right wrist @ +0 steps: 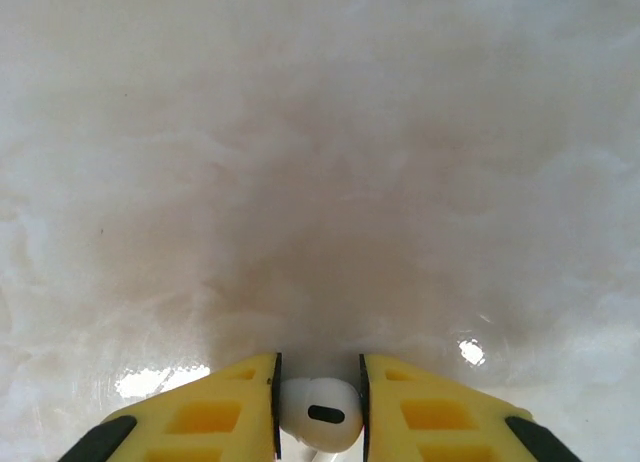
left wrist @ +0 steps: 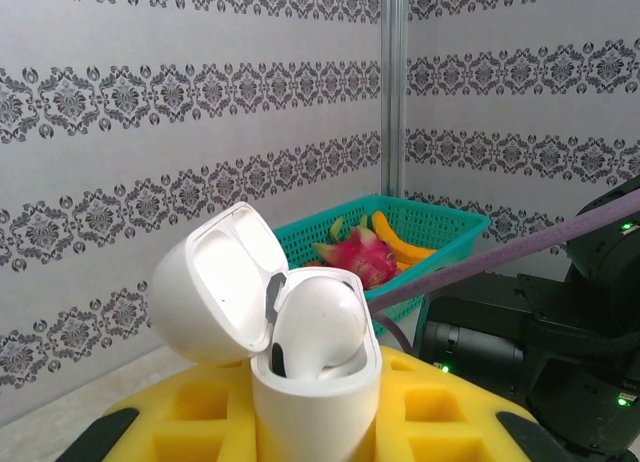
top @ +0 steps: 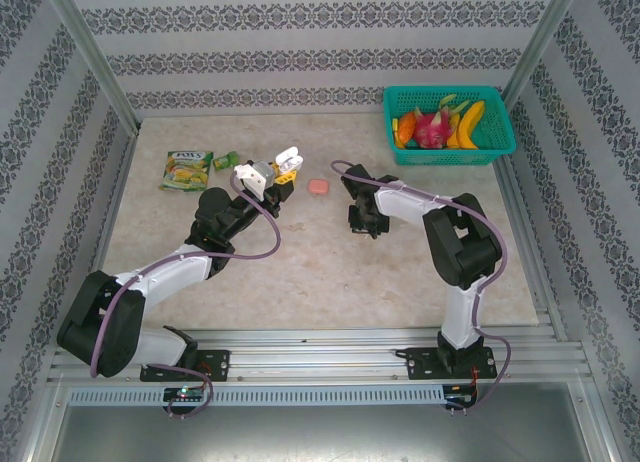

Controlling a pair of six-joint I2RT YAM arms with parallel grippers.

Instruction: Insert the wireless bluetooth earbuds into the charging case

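Note:
My left gripper [top: 277,172] is shut on a white charging case [left wrist: 315,402] and holds it upright above the table, its lid [left wrist: 215,282] flipped open to the left. One white earbud [left wrist: 318,322] sits in the case's left well. In the top view the case [top: 288,160] is left of centre at the back. My right gripper [right wrist: 320,412] points straight down at the tabletop, and its yellow fingers [right wrist: 225,417] press both sides of a second white earbud [right wrist: 320,414] lying on the table. From above, the right gripper [top: 362,225] stands to the right of the case.
A salmon-pink pebble-shaped case [top: 319,186] lies on the table between the two grippers. A teal basket [top: 500,147] of toy fruit stands at the back right. A green packet [top: 187,169] and a small green item [top: 228,160] lie at the back left. Patterned walls enclose the table.

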